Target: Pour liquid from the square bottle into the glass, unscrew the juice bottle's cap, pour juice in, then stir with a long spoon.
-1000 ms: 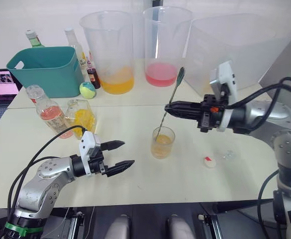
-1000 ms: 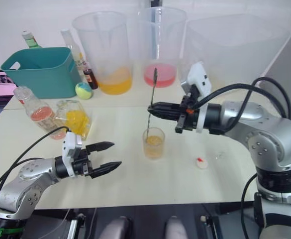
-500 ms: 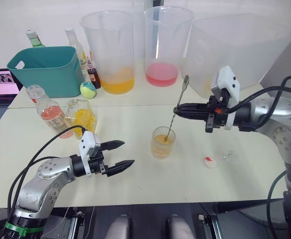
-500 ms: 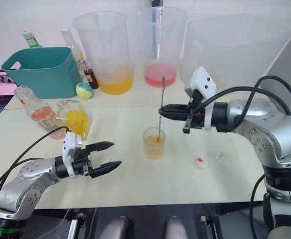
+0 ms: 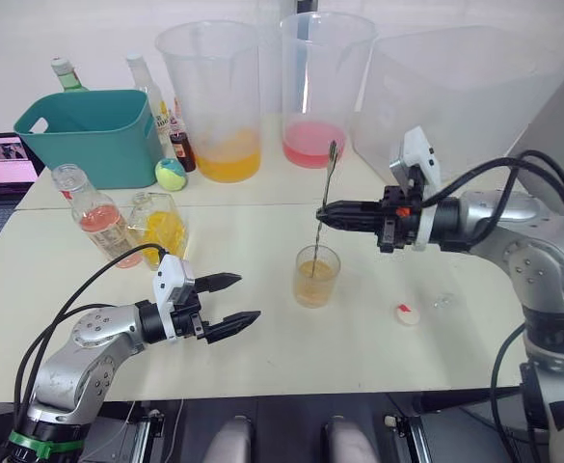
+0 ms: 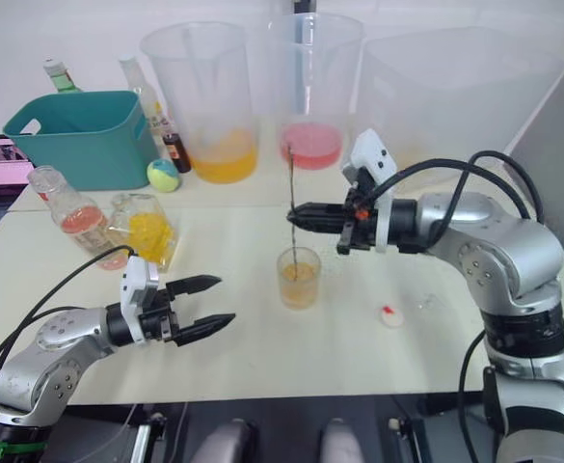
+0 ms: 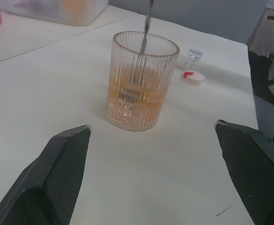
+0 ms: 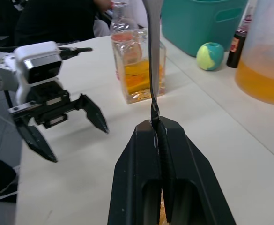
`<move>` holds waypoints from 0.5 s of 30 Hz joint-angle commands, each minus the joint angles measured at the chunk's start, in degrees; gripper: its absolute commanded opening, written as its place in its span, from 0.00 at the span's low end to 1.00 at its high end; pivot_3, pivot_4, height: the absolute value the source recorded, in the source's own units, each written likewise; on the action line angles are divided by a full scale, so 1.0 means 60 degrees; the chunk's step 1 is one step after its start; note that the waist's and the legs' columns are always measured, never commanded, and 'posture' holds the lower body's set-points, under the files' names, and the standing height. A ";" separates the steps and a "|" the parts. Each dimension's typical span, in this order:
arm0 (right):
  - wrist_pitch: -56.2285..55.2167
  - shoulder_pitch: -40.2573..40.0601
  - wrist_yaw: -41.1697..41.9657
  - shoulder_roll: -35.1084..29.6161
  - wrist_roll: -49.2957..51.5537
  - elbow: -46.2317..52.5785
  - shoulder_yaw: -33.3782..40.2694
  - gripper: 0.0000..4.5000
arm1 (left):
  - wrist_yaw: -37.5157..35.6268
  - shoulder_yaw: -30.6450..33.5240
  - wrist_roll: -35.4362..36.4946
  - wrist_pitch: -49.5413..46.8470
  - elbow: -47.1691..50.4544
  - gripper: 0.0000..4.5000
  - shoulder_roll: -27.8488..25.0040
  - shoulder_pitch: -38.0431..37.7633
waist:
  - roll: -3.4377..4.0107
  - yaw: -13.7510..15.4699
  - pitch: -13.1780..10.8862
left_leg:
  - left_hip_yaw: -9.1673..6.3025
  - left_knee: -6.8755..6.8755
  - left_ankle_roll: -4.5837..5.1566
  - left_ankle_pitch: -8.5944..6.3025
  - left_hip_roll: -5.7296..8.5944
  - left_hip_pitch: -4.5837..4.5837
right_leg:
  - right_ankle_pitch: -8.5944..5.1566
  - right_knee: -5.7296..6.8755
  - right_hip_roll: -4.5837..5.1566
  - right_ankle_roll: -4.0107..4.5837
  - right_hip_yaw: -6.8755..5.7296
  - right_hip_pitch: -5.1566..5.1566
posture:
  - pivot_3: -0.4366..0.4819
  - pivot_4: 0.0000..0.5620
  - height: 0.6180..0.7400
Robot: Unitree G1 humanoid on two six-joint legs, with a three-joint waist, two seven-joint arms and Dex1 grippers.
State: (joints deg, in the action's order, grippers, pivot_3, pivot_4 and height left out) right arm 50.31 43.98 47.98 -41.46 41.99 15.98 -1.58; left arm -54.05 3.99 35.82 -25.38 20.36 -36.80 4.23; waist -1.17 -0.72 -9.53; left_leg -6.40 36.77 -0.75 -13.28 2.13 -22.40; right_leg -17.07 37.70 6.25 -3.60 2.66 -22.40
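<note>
Left eye view: right gripper (image 5: 322, 214) reaching in from the right over the table (image 5: 262, 347), black fingers pressed together on the stem of the long spoon (image 5: 324, 201), pinching it partway up. Spoon close to upright, lower end down inside the glass (image 5: 315, 276), upper end rising above the fingers in front of the pink pitcher (image 5: 323, 89). Glass standing upright near the middle of the table, part full of orange liquid. Left gripper (image 5: 242, 299) hovering low over the near left of the table, fingers spread wide, holding nothing, tips aimed toward the glass but well apart from it.

Juice bottle (image 5: 93, 214) and square bottle (image 5: 161, 228) side by side at the left, behind the left arm, the juice bottle upright and uncapped, the square bottle showing yellow contents. Juice bottle's cap (image 5: 407, 313) lying on the table right of the glass, white with a red mark, a small clear stopper (image 5: 443, 301) just beside it. Behind, a teal basket (image 5: 94, 135), an orange pitcher (image 5: 214, 101), a large clear tub (image 5: 465, 96) and a yellow-green ball (image 5: 170, 175).

Left wrist view: ribbed glass (image 7: 144, 80) between the two spread fingers, spoon stem entering from above.
</note>
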 commanded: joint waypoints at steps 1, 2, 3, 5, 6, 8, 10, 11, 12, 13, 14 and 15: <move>-0.0607 0.0184 -0.0013 0.0031 -0.0480 -0.0139 0.0171 0.00 | 0.0066 0.0071 -0.0007 0.0024 0.0278 0.99 -0.0018 -0.0001 | 0.0000 -0.0005 0.0000 | 0.0000 0.0000 0.0000 0.0000 0.0001 0.0000 | 0.0000 0.0000 0.0000 0.0000 0.0000 -0.0001 | 0.48 0.27 0.98; -0.0654 0.0195 -0.0002 0.0022 -0.0542 -0.0194 0.0222 0.00 | 0.0074 0.0065 0.0000 0.0015 0.0291 0.99 -0.0019 -0.0010 | 0.0000 -0.0011 0.0000 | 0.0000 0.0000 0.0000 0.0000 0.0000 0.0000 | 0.0000 0.0000 0.0001 0.0000 0.0000 0.0000 | 0.48 0.27 0.98; -0.0680 0.0204 0.0018 0.0017 -0.0582 -0.0225 0.0260 0.00 | 0.0078 0.0061 0.0005 0.0011 0.0296 0.99 -0.0022 -0.0016 | 0.0000 -0.0011 0.0000 | 0.0000 0.0000 0.0000 0.0000 0.0000 0.0001 | 0.0000 0.0000 0.0001 0.0000 0.0000 -0.0001 | 0.48 0.27 0.98; -0.0628 0.0192 0.0178 -0.0134 -0.0562 -0.0144 0.0353 0.00 | 0.0092 0.0059 0.0020 0.0002 0.0304 0.99 -0.0029 -0.0021 | 0.0000 -0.0012 0.0000 | 0.0000 -0.0001 0.0000 0.0000 0.0000 0.0001 | 0.0000 0.0001 0.0000 0.0000 0.0000 -0.0001 | 0.48 0.27 0.98; -0.0493 0.0179 0.0293 -0.0246 -0.0454 -0.0032 0.0411 0.00 | 0.0099 0.0065 0.0024 0.0007 0.0303 0.99 -0.0031 -0.0025 | 0.0000 -0.0012 0.0000 | 0.0000 -0.0001 0.0000 0.0000 0.0000 0.0000 | 0.0000 0.0001 0.0000 0.0000 0.0000 -0.0003 | 0.48 0.27 0.98; -0.0267 0.0145 0.0493 -0.0438 -0.0244 0.0177 0.0494 0.00 | 0.0105 0.0070 0.0027 0.0014 0.0304 0.99 -0.0037 -0.0031 | 0.0000 -0.0009 0.0000 | 0.0000 -0.0001 0.0000 0.0000 0.0000 0.0000 | 0.0000 0.0001 0.0001 0.0000 0.0000 -0.0003 | 0.48 0.27 0.98; -0.0023 0.0113 0.0667 -0.0616 0.0011 0.0376 0.0560 0.00 | 0.0111 0.0074 0.0027 0.0017 0.0300 0.99 -0.0038 -0.0031 | 0.0000 -0.0003 0.0000 | 0.0000 -0.0001 0.0000 0.0000 0.0000 -0.0001 | 0.0000 -0.0001 0.0001 0.0000 0.0000 -0.0001 | 0.48 0.27 0.98; 0.0140 0.0089 0.0795 -0.0709 0.0234 0.0540 0.0623 0.00 | 0.0112 0.0077 0.0027 0.0018 0.0297 0.99 -0.0041 -0.0030 | 0.0000 -0.0006 0.0000 | 0.0000 -0.0001 0.0000 0.0000 0.0000 0.0000 | 0.0000 0.0000 0.0001 0.0000 0.0000 -0.0001 | 0.48 0.27 0.98; 0.0270 0.0074 0.0874 -0.0770 0.0423 0.0675 0.0674 0.00 | 0.0112 0.0078 0.0024 0.0021 0.0292 0.99 -0.0043 -0.0028 | 0.0000 -0.0006 0.0000 | 0.0000 -0.0001 0.0000 0.0000 -0.0001 0.0000 | 0.0000 -0.0001 0.0001 0.0000 0.0000 0.0000 | 0.48 0.27 0.98; 0.0361 0.0078 0.0900 -0.0792 0.0561 0.0776 0.0713 0.00 | 0.0111 0.0081 0.0024 0.0022 0.0286 0.99 -0.0046 -0.0025 | 0.0000 -0.0007 0.0000 | 0.0000 -0.0001 0.0000 0.0000 0.0000 0.0000 | 0.0000 -0.0002 0.0000 0.0000 0.0000 -0.0001 | 0.48 0.27 0.98; 0.0450 0.0099 0.0864 -0.0770 0.0681 0.0835 0.0760 0.00 | 0.0109 0.0081 0.0022 0.0022 0.0282 0.99 -0.0049 -0.0023 | 0.0000 -0.0006 0.0000 | 0.0000 -0.0001 0.0000 0.0000 -0.0001 0.0000 | 0.0000 -0.0001 0.0001 0.0000 -0.0001 -0.0001 | 0.48 0.27 0.98; 0.0495 0.0129 0.0783 -0.0709 0.0749 0.0850 0.0803 0.00 | 0.0108 0.0081 0.0022 0.0021 0.0280 0.99 -0.0050 -0.0020 | 0.0000 -0.0007 0.0000 | -0.0001 -0.0001 0.0000 0.0000 -0.0002 0.0000 | 0.0000 -0.0001 0.0001 0.0000 -0.0001 0.0000 | 0.48 0.27 0.98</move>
State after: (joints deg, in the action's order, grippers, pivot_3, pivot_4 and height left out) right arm 52.85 43.94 52.60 -45.63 44.43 19.40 1.22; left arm -53.37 3.92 35.84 -25.39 20.44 -36.80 4.11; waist -1.17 -0.76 -9.53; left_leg -6.41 36.77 -0.75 -13.28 2.12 -22.40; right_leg -17.07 37.70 6.25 -3.59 2.66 -22.40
